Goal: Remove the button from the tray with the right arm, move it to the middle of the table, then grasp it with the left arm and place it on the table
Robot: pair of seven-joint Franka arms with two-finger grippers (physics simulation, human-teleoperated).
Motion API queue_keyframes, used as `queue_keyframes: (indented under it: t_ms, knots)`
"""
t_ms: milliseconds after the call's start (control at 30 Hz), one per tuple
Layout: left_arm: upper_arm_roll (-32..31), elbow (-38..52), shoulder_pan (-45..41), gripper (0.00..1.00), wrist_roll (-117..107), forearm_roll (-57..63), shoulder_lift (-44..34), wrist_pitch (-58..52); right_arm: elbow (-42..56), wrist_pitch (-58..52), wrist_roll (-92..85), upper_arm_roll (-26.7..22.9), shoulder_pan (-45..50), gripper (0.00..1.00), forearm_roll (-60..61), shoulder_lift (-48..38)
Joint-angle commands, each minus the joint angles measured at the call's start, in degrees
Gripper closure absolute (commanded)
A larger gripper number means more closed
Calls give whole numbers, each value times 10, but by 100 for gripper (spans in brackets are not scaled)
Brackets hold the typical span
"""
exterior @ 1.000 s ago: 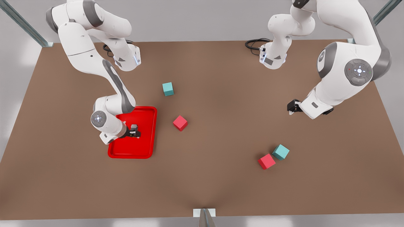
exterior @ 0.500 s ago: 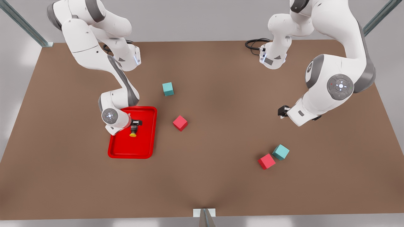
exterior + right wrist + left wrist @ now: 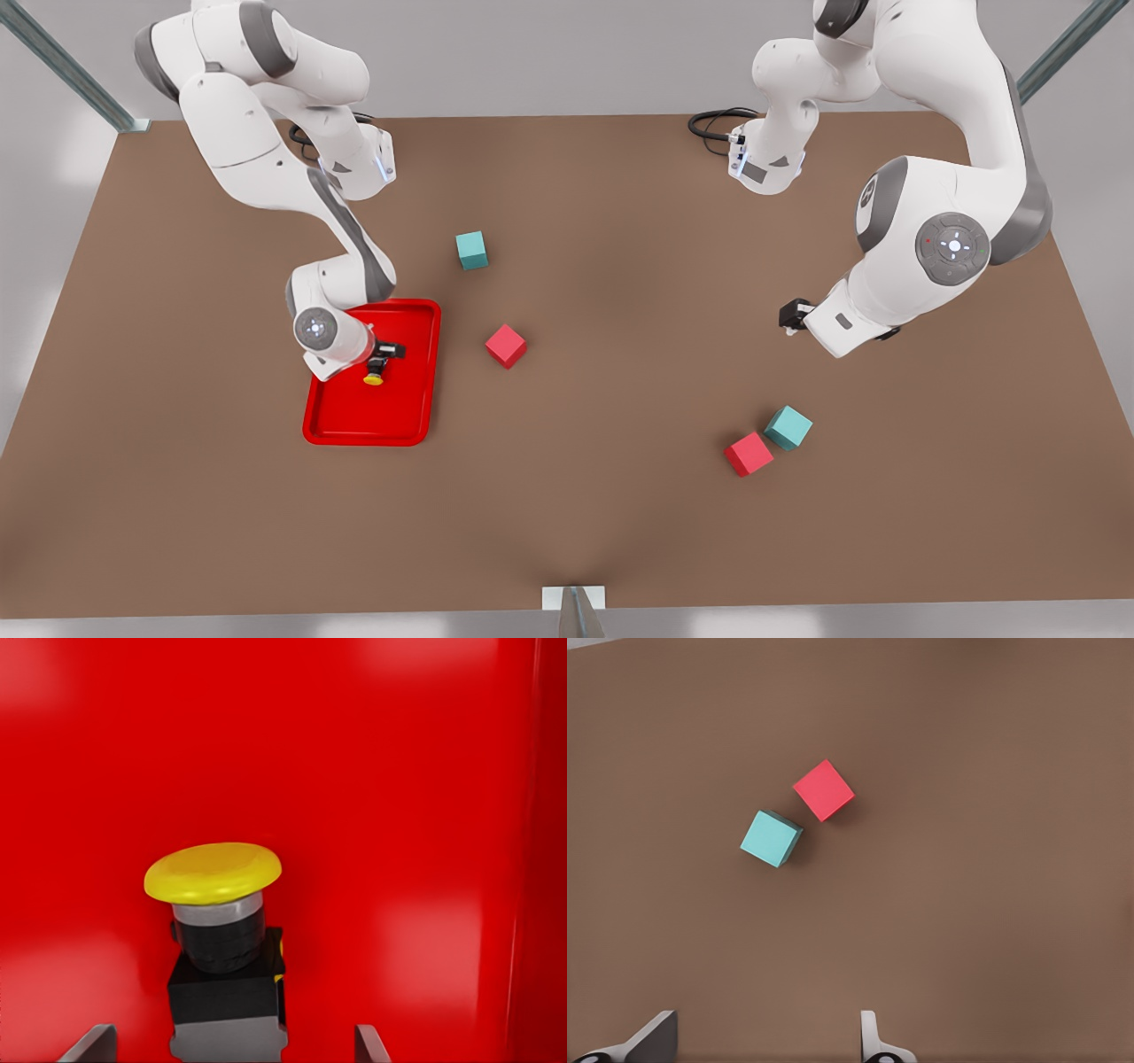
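**Right hand at the button, button inside the tray**

- Landmark: tray (image 3: 416, 372), red, on the desk (image 3: 620, 532) on the front view's left.
- Button (image 3: 374, 376) was inside the tray, roughly mid-floor, lying on its side with the yellow cap pointing away from the right hand. In the right wrist view the button (image 3: 226, 948) sat between the two fingertips (image 3: 89, 1045), dark body nearest the camera, cap beyond it.
- Right hand (image 3: 383, 354) was over the tray. Fingers were spread wide on either side of the button body, with clear gaps both sides; no grip on it.
- Left hand (image 3: 791, 317) was well away from the tray, across the desk on the front view's right, above bare desk. The left wrist view showed its fingertips (image 3: 651, 1041) wide apart with nothing between them.
- Cubes outside the tray: red cube (image 3: 506, 346) just beside the tray, teal cube (image 3: 471, 250) near the tray's far corner, and a red cube (image 3: 749, 454) and teal cube (image 3: 788, 427) close together with a small gap between them, far from the tray, near the left hand.
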Motion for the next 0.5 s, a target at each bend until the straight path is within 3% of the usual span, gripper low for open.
queue_keyframes:
  t_ms: [0, 300, 333, 367, 400, 467]
  knots:
    - [0, 0, 0, 0, 0, 0, -1, 0, 0, 27, 32, 0, 0, 0, 1, 3]
    - [0, 0, 0, 0, 0, 0, 0, 0, 4, 39, 24, -1, -7, 0, 1, 12]
    - [0, 0, 0, 0, 0, 0, 0, 0, 4, 39, 23, -1, -10, 13, 1, 12]
    - [0, 0, 0, 0, 0, 0, 0, 0, 5, 39, 23, -1, -10, 40, 1, 12]
    - [0, 0, 0, 0, 0, 0, 0, 0, 5, 39, 24, -1, -10, 47, 1, 12]
    - [0, 0, 0, 0, 0, 0, 0, 0, 5, 39, 24, 0, -9, 52, 1, 12]
